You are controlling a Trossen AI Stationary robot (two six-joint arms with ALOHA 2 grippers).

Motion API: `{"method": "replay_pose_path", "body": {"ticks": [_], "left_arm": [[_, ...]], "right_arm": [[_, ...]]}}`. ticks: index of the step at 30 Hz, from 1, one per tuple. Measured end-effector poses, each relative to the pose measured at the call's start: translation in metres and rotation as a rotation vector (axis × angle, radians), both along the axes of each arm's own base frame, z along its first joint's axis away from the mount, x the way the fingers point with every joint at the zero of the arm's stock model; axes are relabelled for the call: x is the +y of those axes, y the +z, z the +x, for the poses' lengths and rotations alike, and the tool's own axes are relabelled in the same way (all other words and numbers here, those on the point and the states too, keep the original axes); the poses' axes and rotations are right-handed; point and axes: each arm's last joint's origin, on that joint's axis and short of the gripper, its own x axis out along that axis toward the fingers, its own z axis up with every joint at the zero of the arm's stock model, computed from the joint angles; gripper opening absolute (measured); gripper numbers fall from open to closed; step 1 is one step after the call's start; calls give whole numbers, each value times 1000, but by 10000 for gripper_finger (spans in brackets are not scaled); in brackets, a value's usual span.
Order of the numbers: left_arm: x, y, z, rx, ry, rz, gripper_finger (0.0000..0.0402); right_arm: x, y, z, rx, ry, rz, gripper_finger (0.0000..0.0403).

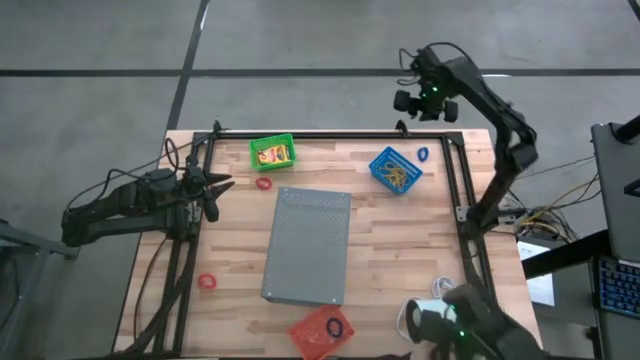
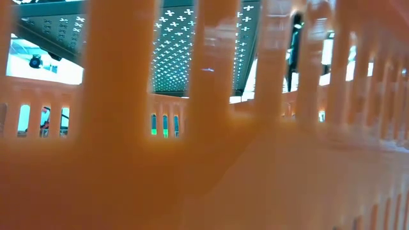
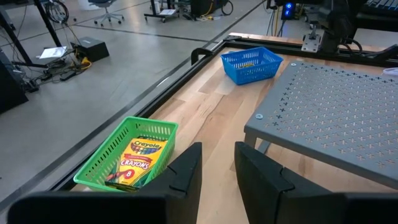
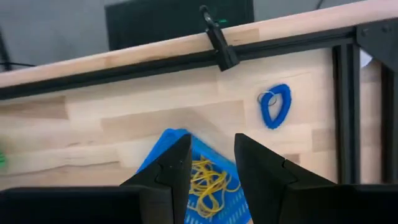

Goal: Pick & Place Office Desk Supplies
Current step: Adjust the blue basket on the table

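We hold the right tool (image 4: 208,165), fingers apart and empty, above the blue basket (image 1: 394,169) of rubber bands. The blue ring (image 4: 274,106) lies at its one o'clock: light, floppy, best pinched across one side. The left tool (image 3: 214,165) waits parted by the green basket (image 3: 112,158).

Low view: almost wholly blocked by the blurred orange basket wall (image 2: 204,185) right at the lens; only slivers of the grey perforated slab (image 2: 192,45) show through its slots. High view: orange basket (image 1: 322,332) cut by the bottom edge. Left wrist view: crayon box (image 3: 138,160) partly hidden by the green basket (image 3: 106,158). Right wrist view: blue basket (image 4: 186,152) largely hidden behind the right gripper (image 4: 210,163).
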Motion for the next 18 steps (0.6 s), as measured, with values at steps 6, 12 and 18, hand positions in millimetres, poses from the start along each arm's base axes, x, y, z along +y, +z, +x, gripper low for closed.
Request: {"method": "replay_pose_path", "body": {"ticks": [6, 12, 18], "left_arm": [[0, 0, 0, 0, 0, 0, 98], [0, 0, 0, 0, 0, 0, 98], [0, 0, 0, 0, 0, 0, 98]], "right_arm": [[-25, -20, 2, 20, 68, 131, 118], [-25, -45, -3, 98, 85, 236, 118], [-22, -62, -16, 131, 67, 304, 118]]}}
